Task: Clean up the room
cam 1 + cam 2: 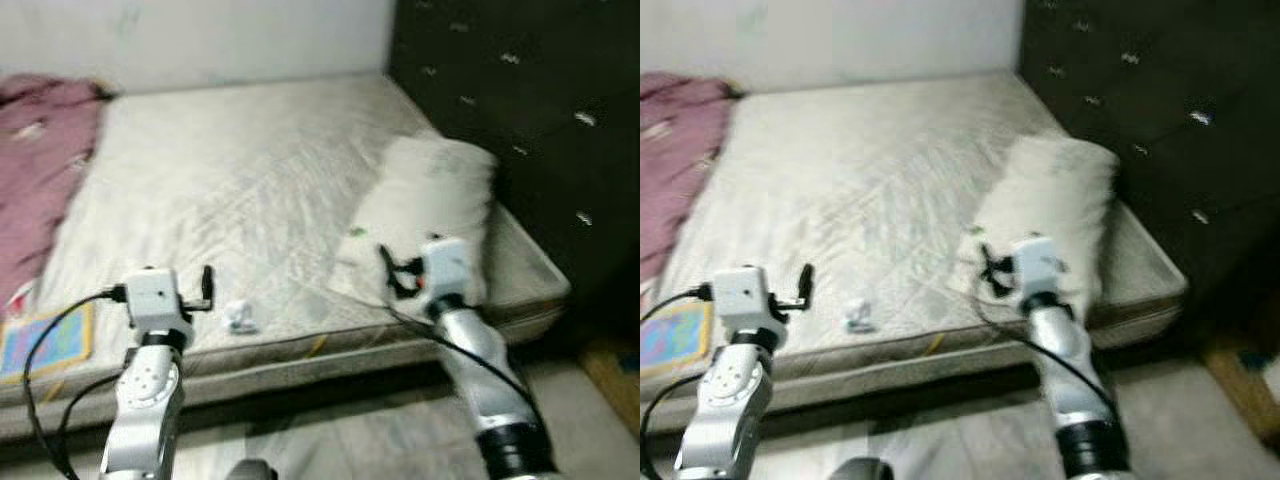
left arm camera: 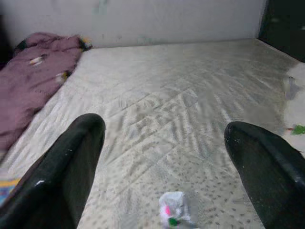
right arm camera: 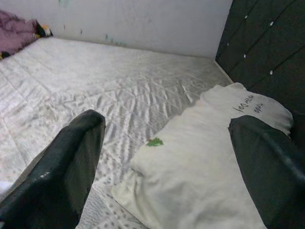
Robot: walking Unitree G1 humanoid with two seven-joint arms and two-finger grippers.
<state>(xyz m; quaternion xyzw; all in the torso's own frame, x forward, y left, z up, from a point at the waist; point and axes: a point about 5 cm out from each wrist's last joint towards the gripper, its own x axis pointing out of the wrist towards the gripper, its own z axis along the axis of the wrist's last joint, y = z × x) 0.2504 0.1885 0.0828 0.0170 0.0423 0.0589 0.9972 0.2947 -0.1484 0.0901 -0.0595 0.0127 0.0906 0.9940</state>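
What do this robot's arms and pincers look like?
Two silver metal arms, each with a boxy white wrist block and loose black cables. The left pincer and the right pincer each have two long black fingers, rounded at the tips.

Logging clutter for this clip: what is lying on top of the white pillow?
A small green scrap sits on the white pillow near its edge, and dark writing marks its far end. Whatever is beneath the pillow is covered.

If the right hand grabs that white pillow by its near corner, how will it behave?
The pillow looks soft and plump, so it would probably sag and fold from the right hand. It is likely light. The small green scrap lying on it may slide off.
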